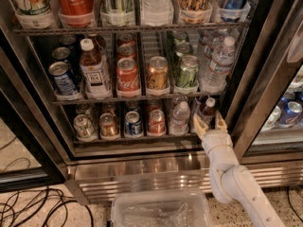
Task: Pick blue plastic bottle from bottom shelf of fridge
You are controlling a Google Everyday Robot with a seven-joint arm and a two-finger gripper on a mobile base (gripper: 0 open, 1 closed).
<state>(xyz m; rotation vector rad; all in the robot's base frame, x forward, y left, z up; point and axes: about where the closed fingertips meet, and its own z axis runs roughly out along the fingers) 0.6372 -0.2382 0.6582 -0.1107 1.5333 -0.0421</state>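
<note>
Along the bottom wire shelf of the tall glass-door drinks fridge (142,167), starting at the left, stand four small metal cans (108,124). Next comes a clear, colourless plastic water bottle (180,117). Last, at the right end of the row in the lower right-centre of the frame, is the small blue plastic bottle (206,111), with a white screw cap and dark contents at the neck. It stands upright, long axis vertical, just beside the water bottle and close to the fridge's dark right-hand frame. Little of its label shows above the fingers.

The robot's cream two-finger hand (209,123) reaches up from the lower right on its white arm (236,183). It sits directly in front of the bottle, a touch lower, at the shelf's front edge. Its fingers are spread wide, one tip on each side of the bottle's lower body, and do not look closed on it. The bottle therefore lies straight ahead, deeper into the shelf and slightly up-frame. I'd judge a short push forward is needed before the fingers close.
</note>
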